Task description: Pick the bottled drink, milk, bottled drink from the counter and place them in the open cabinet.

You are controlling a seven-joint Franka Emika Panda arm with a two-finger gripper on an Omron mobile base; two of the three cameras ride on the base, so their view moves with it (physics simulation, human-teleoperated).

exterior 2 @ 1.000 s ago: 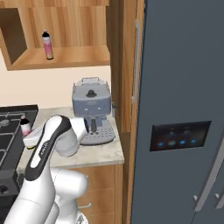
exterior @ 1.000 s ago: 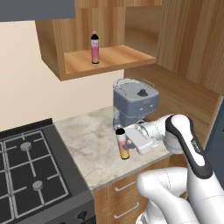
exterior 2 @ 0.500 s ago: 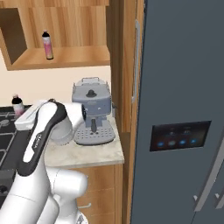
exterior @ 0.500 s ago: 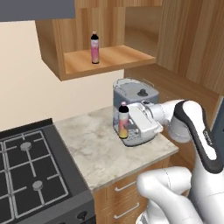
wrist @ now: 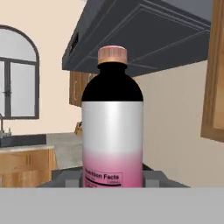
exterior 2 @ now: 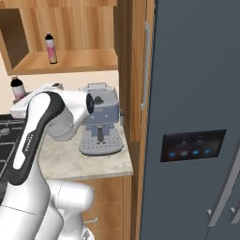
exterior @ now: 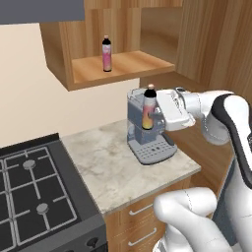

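The open cabinet [exterior: 123,66] is seen above the counter [exterior: 106,167] as a doorless wooden box, and one bottled drink [exterior: 106,53] with a pink label is already stood upright on its shelf board, toward the left. On the counter a grey coffee machine [exterior: 147,133] is set near the right end, beside the black stove [exterior: 34,197].

The second bottled drink [exterior: 148,107] is held upright in the air in front of the coffee machine, below the cabinet's shelf edge and well above the worktop. It is gripped by the gripper [exterior: 156,112], whose jaws are clamped on its lower body; the fingers themselves are mostly hidden behind the bottle.

This bottle is judged to be light and rigid, with a smooth round wall that is likely slippery, so a firm hold low on the straight body, as is taken here, is thought better than one at the tapering shoulder. Being slim and tall, it is expected to tip easily when set down.

In the hand view the bottle [wrist: 112,135] is shown with a pale copper-pink cap, a black shoulder, a silvery-white middle band and a pink base carrying small print. The milk cannot be made out.
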